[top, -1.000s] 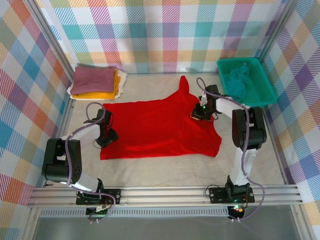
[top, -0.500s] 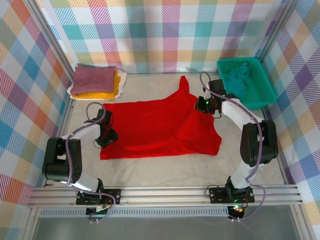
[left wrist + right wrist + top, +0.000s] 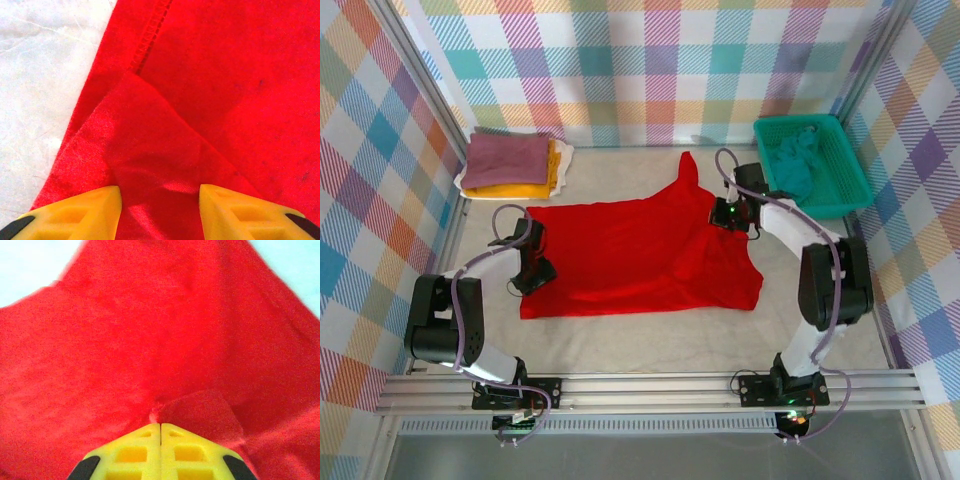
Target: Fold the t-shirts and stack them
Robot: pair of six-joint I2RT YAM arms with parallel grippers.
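A bright red soft cloth t-shirt (image 3: 640,255) lies spread across the middle of the off-white fabric-covered table (image 3: 650,335). It is mostly flat, with one pointed part reaching towards 12 o'clock and a doubled-over flap at its 3 o'clock side.

The left gripper (image 3: 535,277) sits at the shirt's 9 o'clock edge. In the left wrist view we see the left gripper (image 3: 160,205) partly open. Its yellow ribbed fingers (image 3: 75,210) stand apart, and a smooth diagonal fold of the red t-shirt (image 3: 210,100) lies between them. A stitched hem (image 3: 150,35) runs towards 12 o'clock, and the pale, slightly wrinkled table (image 3: 35,75) shows at 9 o'clock.

The right gripper (image 3: 722,218) is at the shirt's 2 o'clock corner. From the right wrist camera we see the right gripper (image 3: 160,432) with its yellow fingers (image 3: 130,455) pressed together. They pinch a small pucker of the red t-shirt (image 3: 150,340), and a rounded flap bulges just at 3 o'clock of the tips.

At the table's 10 o'clock corner rests a neat folded stack of t-shirts (image 3: 510,165), with dusty mauve on top, mustard yellow under it and white at the bottom. At 2 o'clock stands a teal plastic mesh basket (image 3: 845,195) holding a crumpled teal cloth (image 3: 795,160). Pastel plaid walls (image 3: 650,60) enclose the table.
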